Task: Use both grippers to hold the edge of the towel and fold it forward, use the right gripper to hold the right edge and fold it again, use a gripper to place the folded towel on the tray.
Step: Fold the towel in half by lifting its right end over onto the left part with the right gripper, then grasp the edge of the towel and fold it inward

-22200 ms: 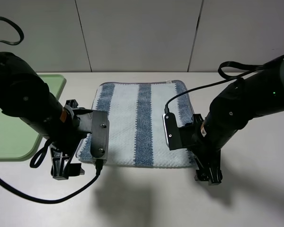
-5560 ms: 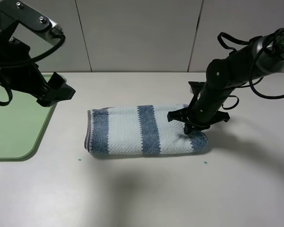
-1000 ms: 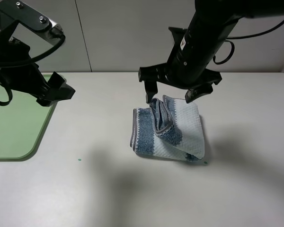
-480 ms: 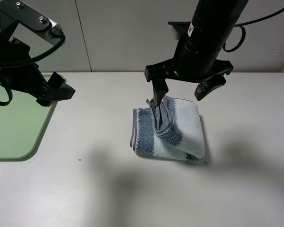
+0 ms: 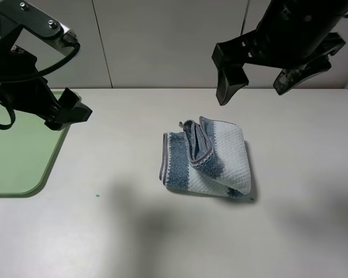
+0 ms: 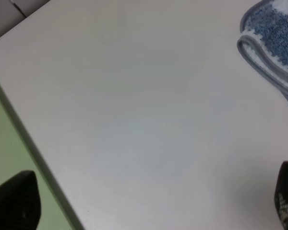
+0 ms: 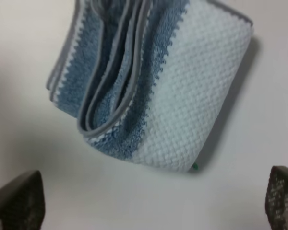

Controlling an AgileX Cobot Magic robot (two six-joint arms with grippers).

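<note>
The towel lies folded in a thick, slightly crooked bundle in the middle of the table, its hemmed layers showing on its left side. My right gripper hangs open and empty above the towel's far edge, not touching it. The right wrist view shows the towel below, between the spread fingertips. My left gripper is open and empty, raised at the far left over the tray's right edge. The light green tray lies at the left. The left wrist view shows a towel corner and the tray's rim.
The white table runs to a pale panelled wall at the back. Two small green dots mark the table, one to the left of the towel and one by its near right corner. Bare table lies between the towel and the tray.
My right gripper has let go of the towel's folded edge, opened wide and risen up and to the right. The towel lay spread flat earlier and is now folded into a bundle. The left arm has risen too.
</note>
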